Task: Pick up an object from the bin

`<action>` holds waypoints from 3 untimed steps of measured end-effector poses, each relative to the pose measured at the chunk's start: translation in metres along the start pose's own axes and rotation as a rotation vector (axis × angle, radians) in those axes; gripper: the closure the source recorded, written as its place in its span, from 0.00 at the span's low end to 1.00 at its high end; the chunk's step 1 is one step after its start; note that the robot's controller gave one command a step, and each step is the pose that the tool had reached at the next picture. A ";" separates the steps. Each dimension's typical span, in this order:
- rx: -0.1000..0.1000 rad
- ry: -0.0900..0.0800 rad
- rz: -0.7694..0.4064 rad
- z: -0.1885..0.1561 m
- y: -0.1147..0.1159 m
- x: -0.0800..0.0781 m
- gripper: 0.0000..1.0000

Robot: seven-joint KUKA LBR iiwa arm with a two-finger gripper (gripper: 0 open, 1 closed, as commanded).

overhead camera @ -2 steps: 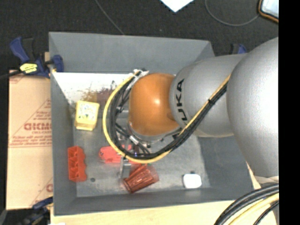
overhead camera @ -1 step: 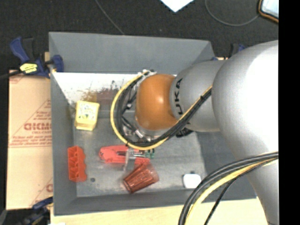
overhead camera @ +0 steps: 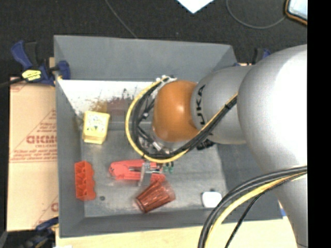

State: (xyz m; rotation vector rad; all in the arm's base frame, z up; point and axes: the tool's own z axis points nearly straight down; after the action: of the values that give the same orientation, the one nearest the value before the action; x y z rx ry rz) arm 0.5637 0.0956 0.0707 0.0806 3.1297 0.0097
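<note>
Camera view has the gripper (overhead camera: 147,170) down at the right end of the pink flat thing (overhead camera: 124,170), dark red ribbed cup (overhead camera: 154,197) just below-right of it, can't tell if it's spread or pinched, so I'd centre over the pink piece before squeezing.

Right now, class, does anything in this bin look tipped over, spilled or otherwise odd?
The red see-through cup lies tipped on its side low in the bin, just below the pink-red thing. Brown specks mark the floor behind the yellow box.
</note>
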 end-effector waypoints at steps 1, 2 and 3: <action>0.001 0.002 0.000 -0.001 0.006 0.002 0.00; 0.000 0.000 0.001 -0.001 0.002 0.000 0.00; 0.000 -0.001 0.002 -0.002 0.005 0.000 1.00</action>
State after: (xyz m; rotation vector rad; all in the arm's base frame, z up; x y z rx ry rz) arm 0.5637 0.1003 0.0724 0.0830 3.1284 0.0100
